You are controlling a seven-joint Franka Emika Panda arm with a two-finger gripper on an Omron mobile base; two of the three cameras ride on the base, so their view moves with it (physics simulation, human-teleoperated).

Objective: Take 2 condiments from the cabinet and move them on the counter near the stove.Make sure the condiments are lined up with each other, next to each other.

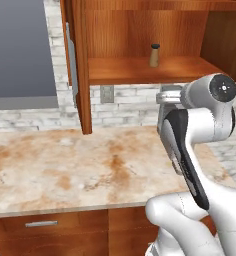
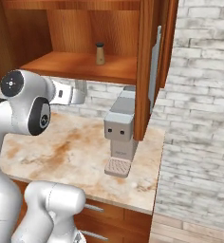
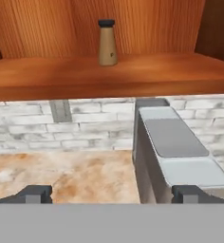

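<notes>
Counter (image 1: 65, 170) of marbled beige meets white brick wall (image 1: 125, 107); tool (image 3: 111, 194) spread wide.

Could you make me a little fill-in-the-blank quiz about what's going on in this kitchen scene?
1. The tan shaker stands on the shelf of the open ____.
2. The shaker's top is ____.
3. The grey coffee machine sits on the marbled ____.
4. The gripper has its jaws ____, holding nothing.

Missing words: cabinet; black; counter; open
</notes>
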